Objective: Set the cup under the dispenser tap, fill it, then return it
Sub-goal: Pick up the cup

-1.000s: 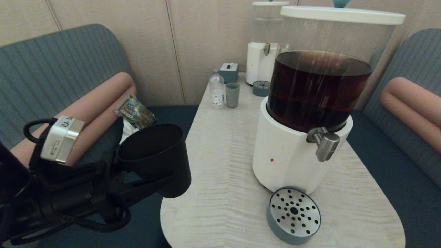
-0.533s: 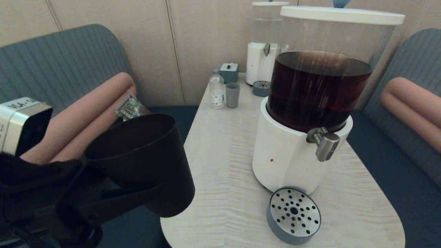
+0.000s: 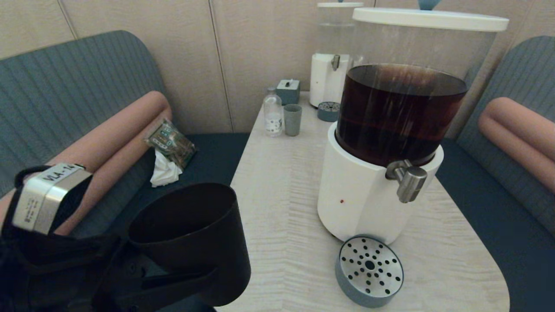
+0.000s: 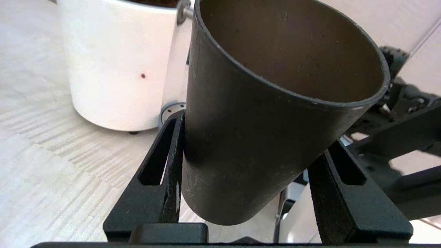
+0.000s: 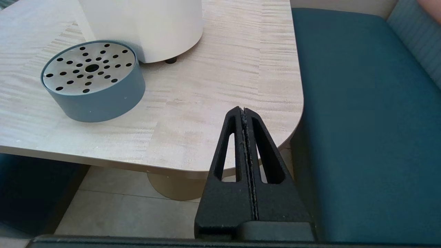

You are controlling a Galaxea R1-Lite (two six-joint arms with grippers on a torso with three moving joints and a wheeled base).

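Cup grasped in left claw, held empty above bench edge — not yet under dispenser tap. Filling, return left. Right claw clenched, parked.
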